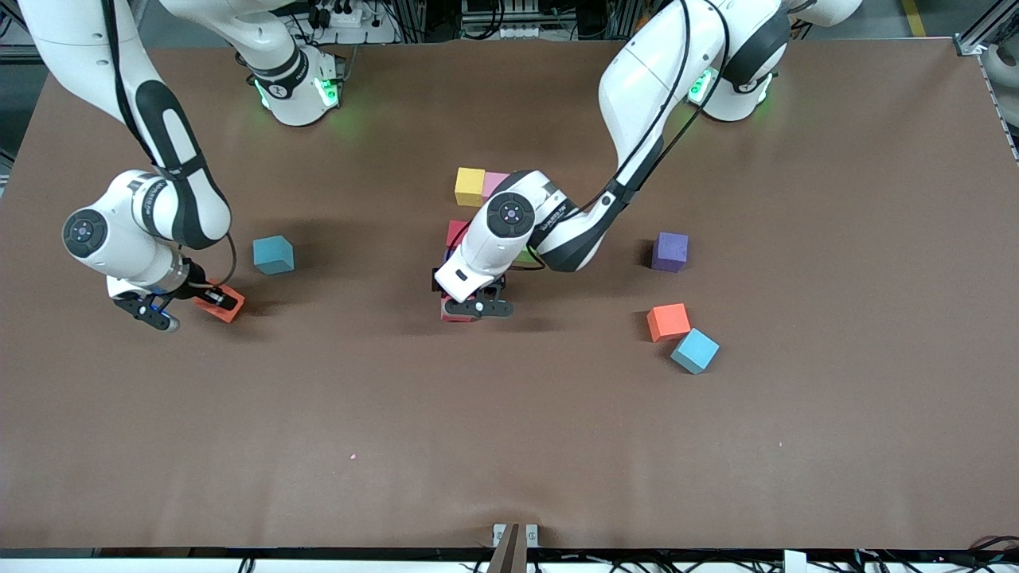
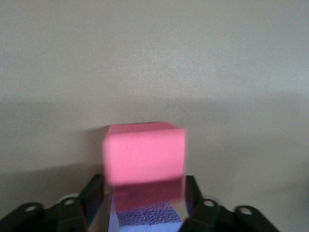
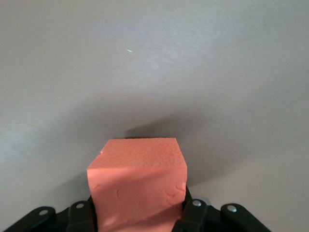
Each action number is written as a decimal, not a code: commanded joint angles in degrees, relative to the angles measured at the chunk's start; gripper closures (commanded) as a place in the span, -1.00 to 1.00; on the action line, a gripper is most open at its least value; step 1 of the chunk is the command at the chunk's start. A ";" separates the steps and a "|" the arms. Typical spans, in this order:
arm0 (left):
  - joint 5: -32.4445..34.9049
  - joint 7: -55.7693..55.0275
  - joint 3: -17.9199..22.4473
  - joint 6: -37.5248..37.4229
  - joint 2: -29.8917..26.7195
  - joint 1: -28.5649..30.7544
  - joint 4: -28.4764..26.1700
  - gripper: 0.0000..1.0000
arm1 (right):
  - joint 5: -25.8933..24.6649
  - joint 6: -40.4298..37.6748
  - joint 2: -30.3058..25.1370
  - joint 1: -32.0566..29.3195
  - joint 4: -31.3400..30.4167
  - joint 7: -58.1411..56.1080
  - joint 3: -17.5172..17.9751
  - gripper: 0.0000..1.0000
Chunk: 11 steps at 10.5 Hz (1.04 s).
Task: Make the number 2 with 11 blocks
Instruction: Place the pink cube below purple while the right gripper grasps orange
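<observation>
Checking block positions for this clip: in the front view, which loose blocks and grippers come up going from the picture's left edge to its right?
Right gripper on an orange block → light-blue block → left gripper → purple block → second light-blue block.

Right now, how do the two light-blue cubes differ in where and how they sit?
One light-blue cube sits alone toward the right arm's end of the table, beside the right gripper, which is shut on an orange block. The other light-blue cube lies toward the left arm's end, nearer the front camera, turned more diagonally and right beside a second orange block. Both look alike in colour and size.
</observation>
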 commanded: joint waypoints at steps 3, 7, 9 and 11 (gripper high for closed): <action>-1.59 0.31 0.16 -0.92 0.36 -0.36 1.62 -1.00 | 0.94 -5.50 -0.85 4.31 4.48 5.92 0.12 0.25; -2.91 -0.31 0.85 -7.04 -4.71 0.86 1.36 -1.00 | 0.94 -5.68 -0.68 11.25 7.11 15.40 0.39 0.25; -2.30 -0.40 1.12 -13.96 -8.58 4.02 -0.48 -1.00 | 1.03 -7.77 -0.41 15.02 9.82 23.63 1.61 0.25; -2.12 -0.22 1.21 -23.90 -11.23 7.71 -0.75 -1.00 | 3.65 -10.15 0.37 18.89 13.86 32.79 3.11 0.25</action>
